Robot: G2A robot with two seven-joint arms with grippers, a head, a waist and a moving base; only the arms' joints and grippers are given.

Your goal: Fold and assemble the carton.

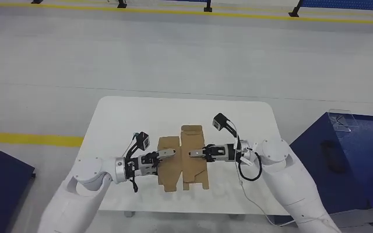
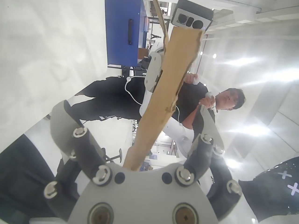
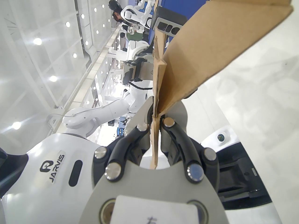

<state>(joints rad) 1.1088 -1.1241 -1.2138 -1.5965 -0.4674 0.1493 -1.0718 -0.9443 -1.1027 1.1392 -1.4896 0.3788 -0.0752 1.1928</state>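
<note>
Both arms point inward, facing each other: left gripper (image 1: 168,154) fingers spread wide, right gripper (image 1: 194,154) fingers pinched on the carton (image 1: 195,175).

Brown cardboard carton (image 1: 195,172), not yet assembled, opened out w/ panels bent along creases, table (image 1: 128,116) centre-front.

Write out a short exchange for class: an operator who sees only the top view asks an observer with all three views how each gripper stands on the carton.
Operator: From above I can't tell. Is the right gripper clamped on the carton?
Observer: Yes. The right wrist view shows it shut on a thin cardboard edge.
Operator: And the left gripper?
Observer: Open. In the left wrist view its fingers stand wide apart, and a carton panel runs up between them with a gap on each side.
</note>
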